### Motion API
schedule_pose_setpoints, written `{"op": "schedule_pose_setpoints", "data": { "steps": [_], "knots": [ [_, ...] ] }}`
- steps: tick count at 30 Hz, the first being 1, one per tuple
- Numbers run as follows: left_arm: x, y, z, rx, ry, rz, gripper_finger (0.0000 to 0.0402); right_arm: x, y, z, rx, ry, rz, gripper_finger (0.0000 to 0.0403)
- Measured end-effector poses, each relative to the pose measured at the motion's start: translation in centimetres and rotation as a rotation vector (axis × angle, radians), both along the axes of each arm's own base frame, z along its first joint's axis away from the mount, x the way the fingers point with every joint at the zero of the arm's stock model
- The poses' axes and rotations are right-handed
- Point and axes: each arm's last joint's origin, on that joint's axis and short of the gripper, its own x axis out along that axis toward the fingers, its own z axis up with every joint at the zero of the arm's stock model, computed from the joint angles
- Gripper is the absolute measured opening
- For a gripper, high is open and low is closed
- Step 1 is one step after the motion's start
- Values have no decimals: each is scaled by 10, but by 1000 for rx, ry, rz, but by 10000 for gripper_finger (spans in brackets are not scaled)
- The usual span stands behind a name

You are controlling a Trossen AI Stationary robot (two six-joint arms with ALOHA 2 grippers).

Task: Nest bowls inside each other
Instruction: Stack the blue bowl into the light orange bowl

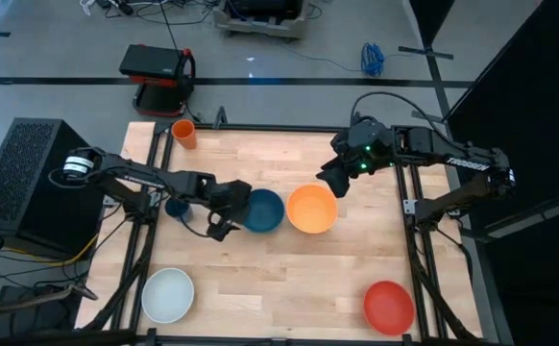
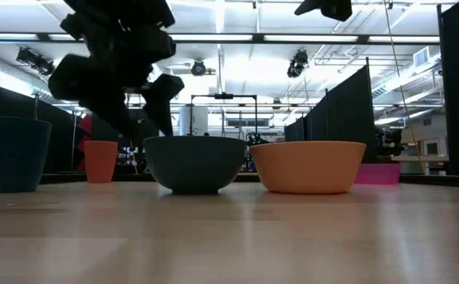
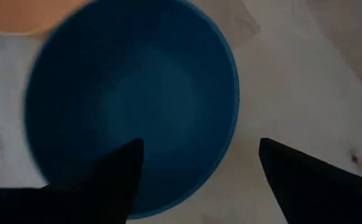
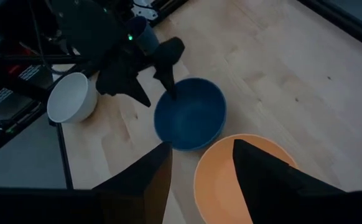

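- We count four bowls on the wooden table (image 1: 260,308) from above: one dark teal bowl (image 1: 263,210), one orange bowl (image 1: 312,209), one white bowl (image 1: 168,294) and one red bowl (image 1: 389,307).
- A fifth, pink bowl (image 2: 381,173) shows only in the low view, far back behind the orange one.
- We also count two narrow cups: one orange cup (image 1: 184,134) at the table's far corner on the left arm's side, and one dark blue cup (image 1: 177,207) under the left arm.
- The teal and orange bowls stand side by side in the middle of the table, rims very close or just touching; nothing is nested in either.
- The left gripper (image 1: 224,223) hangs at the teal bowl's rim, on the side away from the orange bowl. The arm reaches in from the left edge, wrist tipped down.
- Its fingers are spread and released: one finger (image 3: 116,177) is over the inside of the bowl, the other outside the rim, over bare wood. They grasp nothing.
- The right gripper (image 1: 335,179) hovers above the far edge of the orange bowl, pointing down toward both middle bowls. Its fingers stand apart with nothing between them.
- The white bowl is well apart from the left gripper, at the near left corner; the red bowl is well apart from the right gripper, at the near right corner.
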Motion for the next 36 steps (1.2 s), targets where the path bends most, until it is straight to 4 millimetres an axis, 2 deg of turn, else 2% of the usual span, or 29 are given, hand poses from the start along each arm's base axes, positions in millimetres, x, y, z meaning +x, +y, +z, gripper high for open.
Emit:
{"op": "schedule_pose_setpoints", "data": {
  "steps": [3,22,30,36],
  "knots": [
    [3,-1,-6,4,18,-4,272,0,0,0,1,0,0,162],
    [11,-1,-20,67,43,37,11,0,0,0,2,3,2,153],
    [12,1,-18,110,37,67,1,0,0,0,3,3,3,162],
    [30,-1,11,119,-47,45,0,-12,0,6,-9,-15,-18,158]
  ]
}}
